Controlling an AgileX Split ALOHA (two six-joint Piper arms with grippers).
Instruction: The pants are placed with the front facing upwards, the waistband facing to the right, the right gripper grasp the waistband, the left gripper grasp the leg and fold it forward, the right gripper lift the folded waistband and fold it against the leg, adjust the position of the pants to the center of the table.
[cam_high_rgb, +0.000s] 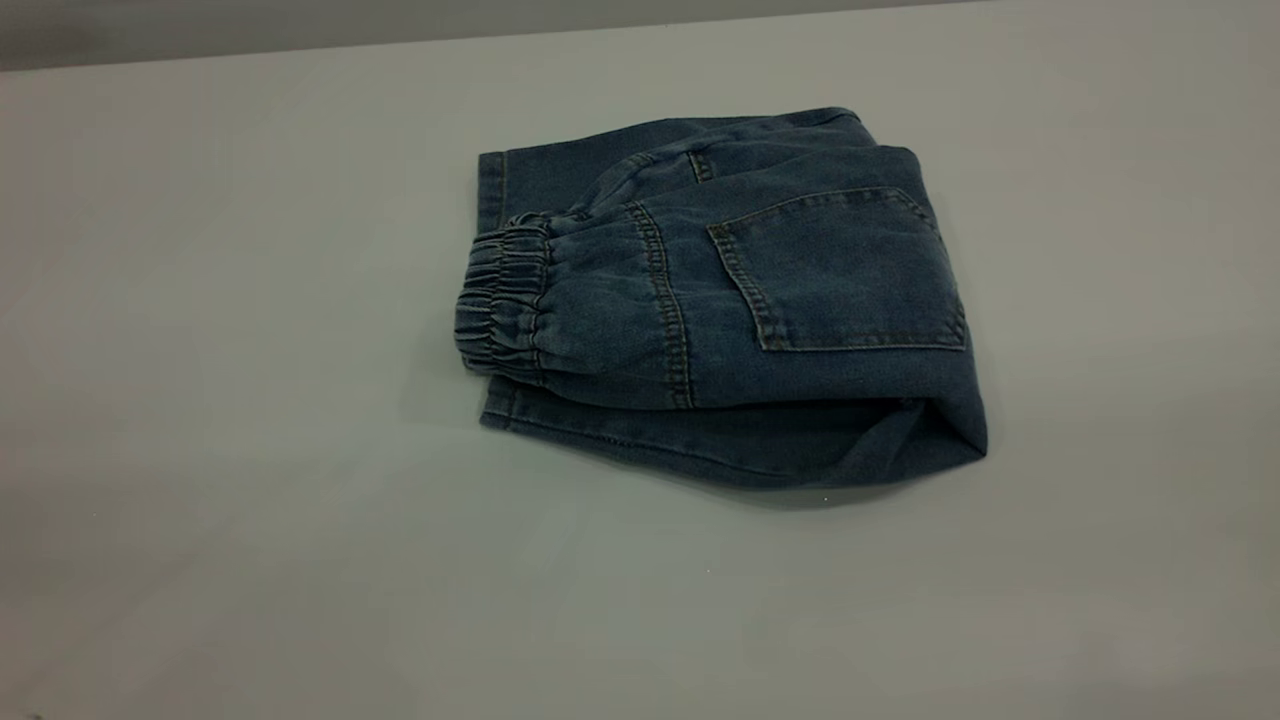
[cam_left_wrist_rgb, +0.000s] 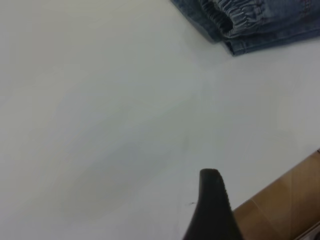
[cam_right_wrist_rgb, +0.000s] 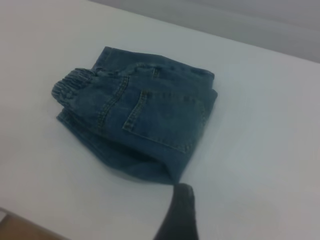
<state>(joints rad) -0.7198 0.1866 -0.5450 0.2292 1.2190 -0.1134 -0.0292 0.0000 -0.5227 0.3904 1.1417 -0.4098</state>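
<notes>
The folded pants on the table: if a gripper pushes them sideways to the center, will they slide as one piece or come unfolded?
The pants are soft denim in loose layers, so the top flap would probably shift first. The bulky waistband may catch and bunch. The table looks smooth, so a low push might slide them whole.

A corner of the folded pants (cam_left_wrist_rgb: 260, 22) lies on the white counter (cam_left_wrist_rgb: 110, 125), its waistband (cam_left_wrist_rgb: 235, 17) gathered. One black fingertip of the left gripper (cam_left_wrist_rgb: 214, 207) shows, well apart from the denim.

Pants (cam_high_rgb: 720, 300) blue denim, orange-tan stitching; waistband (cam_high_rgb: 500, 305) faded blue, gathered ridges; table (cam_high_rgb: 250, 500) plain white.
</notes>
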